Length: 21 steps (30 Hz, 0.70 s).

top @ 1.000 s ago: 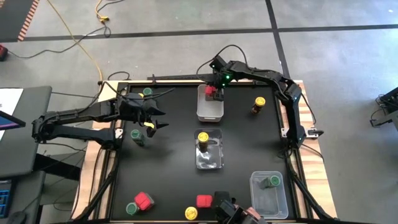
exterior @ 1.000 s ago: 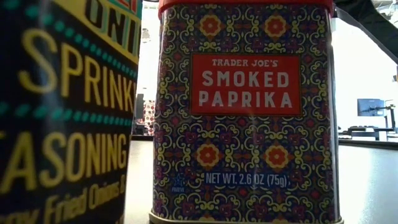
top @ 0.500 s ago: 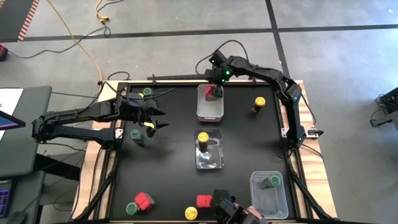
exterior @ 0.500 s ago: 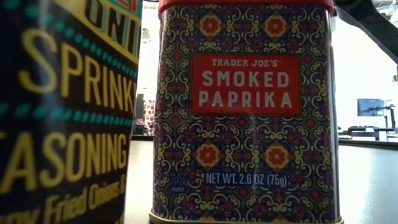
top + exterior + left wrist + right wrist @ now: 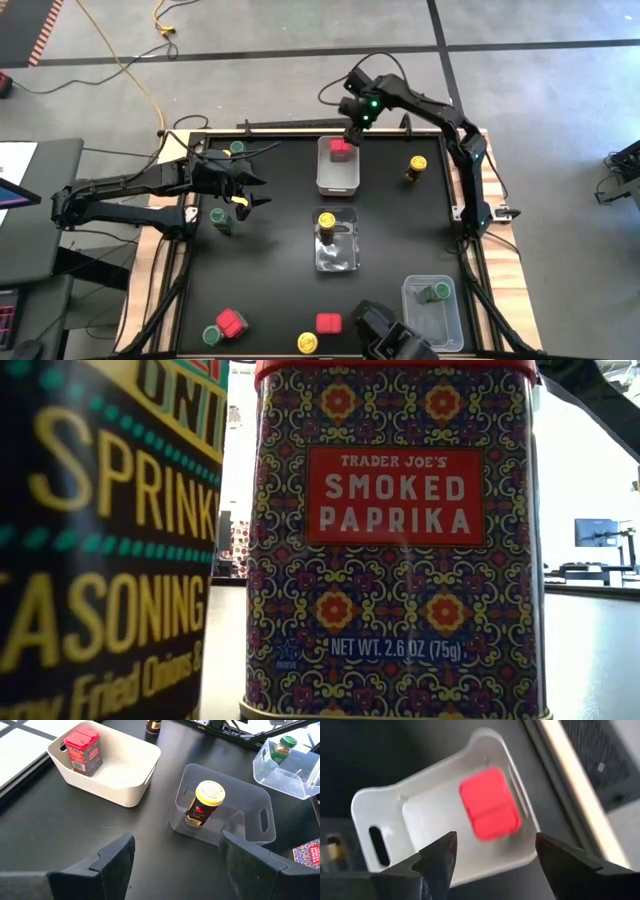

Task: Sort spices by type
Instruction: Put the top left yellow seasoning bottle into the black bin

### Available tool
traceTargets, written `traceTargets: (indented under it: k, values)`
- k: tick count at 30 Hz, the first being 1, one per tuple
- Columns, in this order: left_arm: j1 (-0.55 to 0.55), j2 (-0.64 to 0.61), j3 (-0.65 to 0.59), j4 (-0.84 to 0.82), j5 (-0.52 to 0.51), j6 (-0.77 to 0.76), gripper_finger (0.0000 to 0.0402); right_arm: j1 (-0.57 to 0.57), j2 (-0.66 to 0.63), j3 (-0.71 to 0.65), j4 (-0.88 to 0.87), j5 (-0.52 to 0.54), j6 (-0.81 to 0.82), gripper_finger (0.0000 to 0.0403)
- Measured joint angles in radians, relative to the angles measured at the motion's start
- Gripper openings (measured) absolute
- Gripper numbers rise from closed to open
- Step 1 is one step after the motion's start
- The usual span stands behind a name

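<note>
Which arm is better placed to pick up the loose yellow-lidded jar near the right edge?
Right. The right gripper, open above the white bin, is nearer the yellow-lidded jar; the left gripper is across the table.
</note>
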Motion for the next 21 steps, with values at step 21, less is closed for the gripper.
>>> traceTargets:
  k: [21]
  values:
    - [0.0, 0.0, 0.0, 0.001, 0.0, 0.0, 0.0276, 0.205, -0.437, -0.384, 0.034, 0.216, 0.423, 0.0297]
